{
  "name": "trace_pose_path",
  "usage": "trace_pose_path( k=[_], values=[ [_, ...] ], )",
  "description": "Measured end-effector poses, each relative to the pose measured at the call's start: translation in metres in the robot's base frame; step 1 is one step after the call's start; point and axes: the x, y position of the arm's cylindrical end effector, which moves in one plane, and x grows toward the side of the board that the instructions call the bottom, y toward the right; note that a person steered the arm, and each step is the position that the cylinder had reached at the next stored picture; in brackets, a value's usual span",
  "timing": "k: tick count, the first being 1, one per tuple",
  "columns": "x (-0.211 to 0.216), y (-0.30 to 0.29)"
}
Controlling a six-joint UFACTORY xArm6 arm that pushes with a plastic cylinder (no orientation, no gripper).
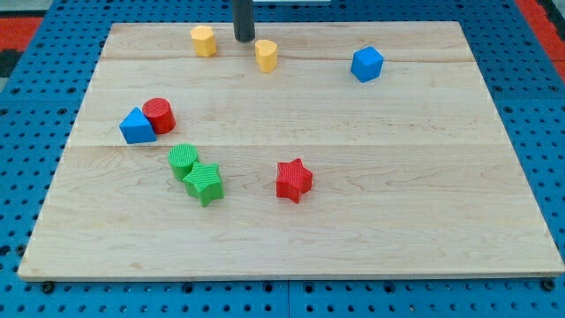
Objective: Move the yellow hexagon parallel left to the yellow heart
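1. The yellow hexagon [204, 41] sits near the view's top edge of the wooden board [397, 221], left of centre; it is a small faceted block with a flat top.
2. The yellow heart [267, 55] lies to its right and slightly lower, well apart from it.
3. My tip [244, 39] is a dark straight rod end with no jaws to open or close; it stands between the two yellow blocks, close to the heart's upper left and apart from the hexagon.
4. A blue cube [367, 64] rests further right.
5. At the left, a red cylinder [160, 116] touches a blue triangle [137, 127].
6. Lower, a ribbed green cylinder [184, 161] touches a green star [205, 184]; a red star [293, 180] stands alone to their right.
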Motion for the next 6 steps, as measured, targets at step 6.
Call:
trace_pose_path(
  k=[6],
  values=[
    [0.039,-0.064]
  ],
)
